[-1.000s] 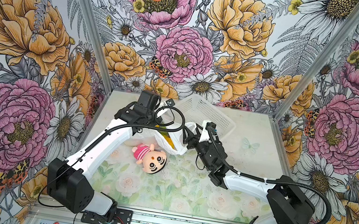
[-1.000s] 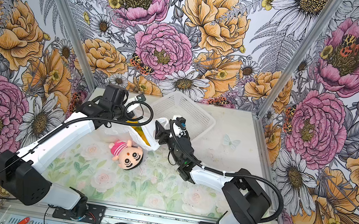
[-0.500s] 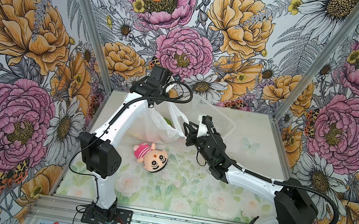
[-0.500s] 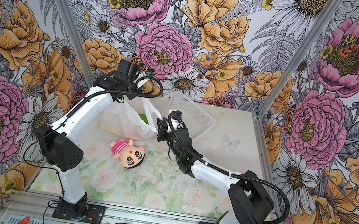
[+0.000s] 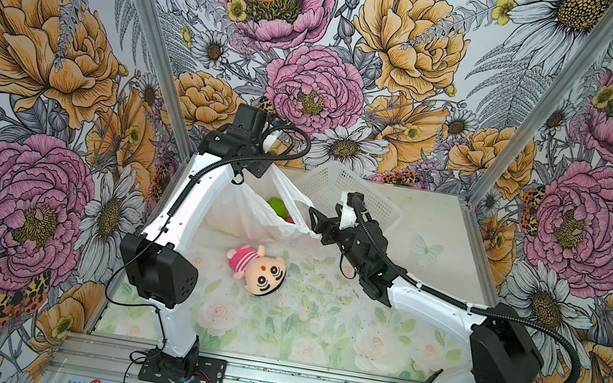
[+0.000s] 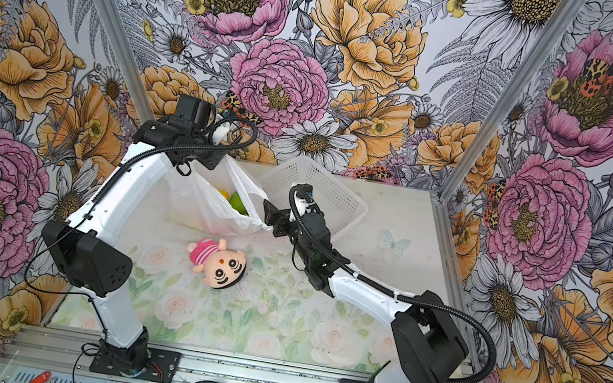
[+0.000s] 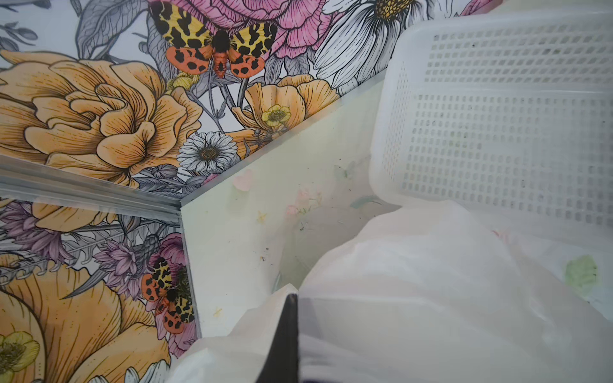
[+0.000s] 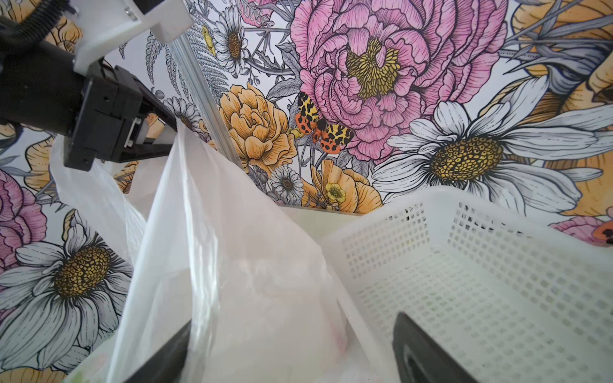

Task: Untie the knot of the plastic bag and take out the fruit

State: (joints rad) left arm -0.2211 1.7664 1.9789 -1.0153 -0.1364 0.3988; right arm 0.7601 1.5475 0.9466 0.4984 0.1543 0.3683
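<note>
Desk [image 5: 315, 329]: pale floral top inside walls of flowered paper; it carries everything below.
Plastic bag [image 5: 250, 212]: thin white film in the far left corner of the desk. Its upper edge is lifted, its belly sags onto the desk, and its mouth gapes towards the camera in both top views. One strip of film runs up to the left gripper; another stretches across to the right gripper.
Basket [image 5: 333, 182]: white and perforated, at the back of the desk just right of the bag.
Doll [image 5: 258, 269]: pink-striped plush, lying on the desk in front of the bag and apart from it.
Left gripper [image 8: 167, 137]: raised above the bag, jaws closed on the bag's top edge.
Right gripper [image 5: 314, 225]: raised, at the bag's near right edge; jaws stand wide apart, with bag film lying between them.
Fruit [image 6: 237, 202]: inside the bag, seen through its mouth; a green piece beside a yellow one, a speck of red in a top view.
</note>
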